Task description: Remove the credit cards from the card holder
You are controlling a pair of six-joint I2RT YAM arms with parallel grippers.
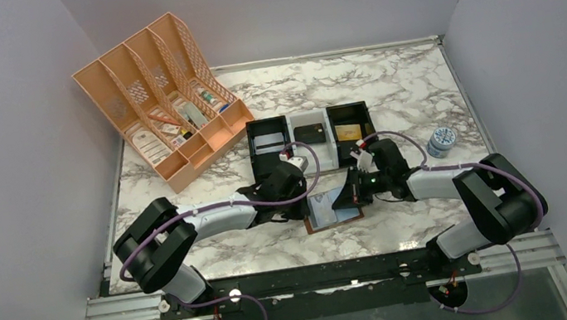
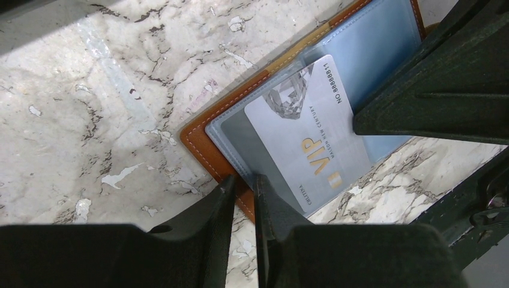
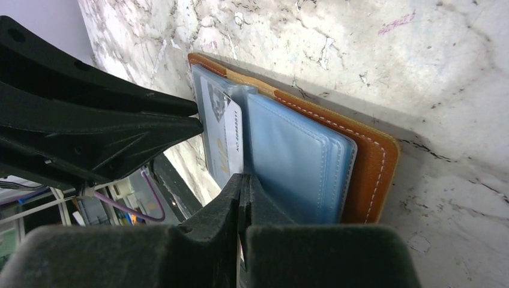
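Observation:
The brown card holder [image 1: 336, 213] lies spread open on the marble between both arms, its pale blue pockets facing up [image 2: 372, 48]. A pale grey credit card [image 2: 306, 138] marked VIP lies askew in a pocket. My left gripper [image 2: 245, 183] is slightly open on the holder's brown stitched edge [image 2: 204, 150] at a corner. My right gripper [image 3: 242, 180] is shut at the card's [image 3: 225, 141] edge, with a thin pale sliver between its fingers. In the top view the left gripper [image 1: 305, 199] and right gripper [image 1: 350, 196] flank the holder.
A peach file organiser [image 1: 163, 101] with small items stands at the back left. Black-and-white trays [image 1: 310, 135] sit just behind the holder. A small blue-and-white jar [image 1: 442, 140] stands to the right. Grey walls enclose the table on three sides.

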